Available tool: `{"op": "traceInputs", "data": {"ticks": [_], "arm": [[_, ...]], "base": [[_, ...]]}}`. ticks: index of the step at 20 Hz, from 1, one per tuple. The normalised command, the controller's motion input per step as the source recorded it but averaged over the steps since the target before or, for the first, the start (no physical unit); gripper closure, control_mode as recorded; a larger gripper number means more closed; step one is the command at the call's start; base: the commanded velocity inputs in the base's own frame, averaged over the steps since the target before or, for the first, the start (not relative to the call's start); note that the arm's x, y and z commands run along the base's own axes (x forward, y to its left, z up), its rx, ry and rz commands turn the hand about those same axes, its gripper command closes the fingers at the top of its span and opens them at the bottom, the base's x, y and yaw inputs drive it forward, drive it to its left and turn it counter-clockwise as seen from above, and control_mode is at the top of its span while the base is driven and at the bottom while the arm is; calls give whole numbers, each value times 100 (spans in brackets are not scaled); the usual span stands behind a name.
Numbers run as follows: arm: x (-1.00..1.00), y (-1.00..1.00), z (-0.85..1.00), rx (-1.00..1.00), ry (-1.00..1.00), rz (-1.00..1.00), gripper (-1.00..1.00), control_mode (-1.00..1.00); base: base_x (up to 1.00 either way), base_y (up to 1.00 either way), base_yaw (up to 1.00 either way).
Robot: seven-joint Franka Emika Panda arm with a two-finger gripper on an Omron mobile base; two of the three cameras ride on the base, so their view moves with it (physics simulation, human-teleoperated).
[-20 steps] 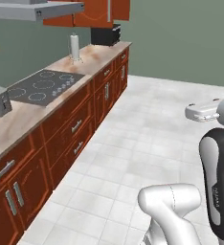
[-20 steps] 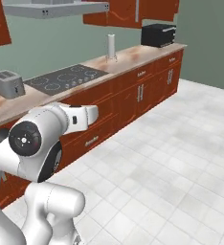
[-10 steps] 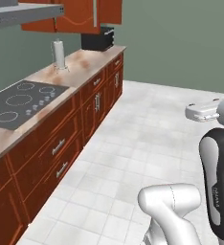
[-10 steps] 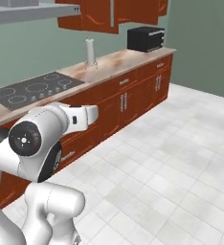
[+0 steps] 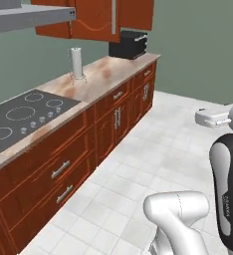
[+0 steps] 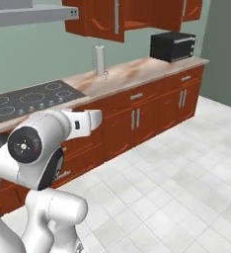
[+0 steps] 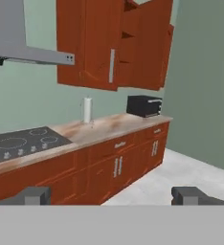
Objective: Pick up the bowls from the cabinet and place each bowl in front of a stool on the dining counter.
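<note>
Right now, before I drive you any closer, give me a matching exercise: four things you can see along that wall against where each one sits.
Things:
1. black cooktop
2. paper towel roll
3. black toaster oven
4. cabinet

Places:
A. on the wall above the counter, door with a long silver bar handle
B. far end of the counter, by the corner
C. set flat into the marble under the range hood
D. upright on the counter between cooktop and far end

Pairs: 1-C, 2-D, 3-B, 4-A
</note>
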Motion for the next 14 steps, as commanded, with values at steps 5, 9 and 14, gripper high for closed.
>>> {"op": "traceInputs", "data": {"ticks": [5, 9, 14], "arm": [[0, 0, 0, 0, 0, 0, -100, 100], [0, 0, 0, 0, 0, 0, -100, 100], [0, 0, 0, 0, 0, 0, -100, 100]], "base": [[100, -79, 47], [78, -100, 38], [52, -99, 29]]}}
